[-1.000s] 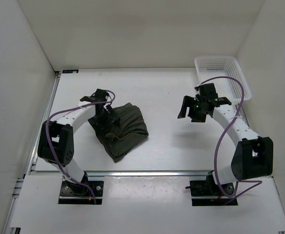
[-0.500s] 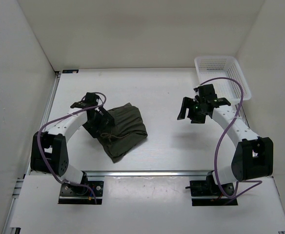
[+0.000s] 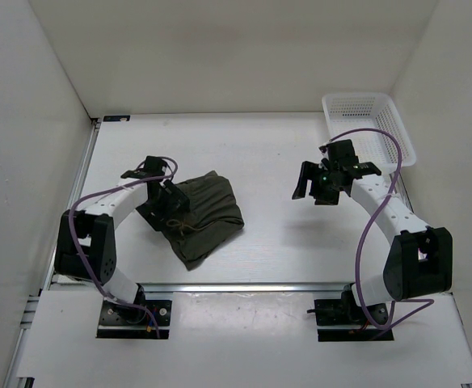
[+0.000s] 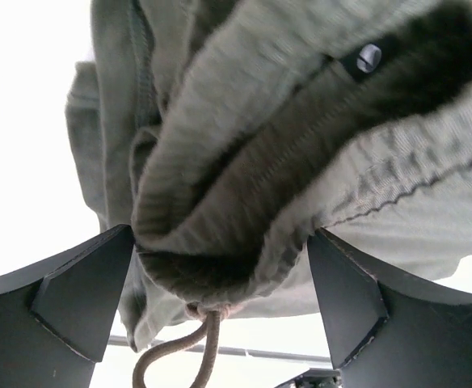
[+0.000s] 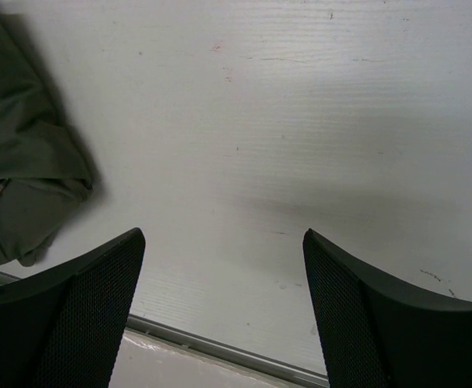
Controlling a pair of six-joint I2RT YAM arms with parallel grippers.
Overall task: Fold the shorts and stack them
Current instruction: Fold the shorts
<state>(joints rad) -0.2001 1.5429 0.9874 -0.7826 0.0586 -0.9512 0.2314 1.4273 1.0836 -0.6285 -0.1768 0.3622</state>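
1 pair of olive shorts bunched centre left, left gripper spread wide astride waistband, drawstring beneath, right gripper spread above table, centre right

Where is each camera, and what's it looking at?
Top: fixed above and behind, looking down on white table, both arms, crumpled dark olive-green cloth shorts, white plastic mesh basket.
Left wrist: on the left arm, close on the shorts' waistband and drawstring; open left pincer frames them.
Right wrist: on the right arm, facing down at the table; open right pincer below.
Shared: all three show the shorts.
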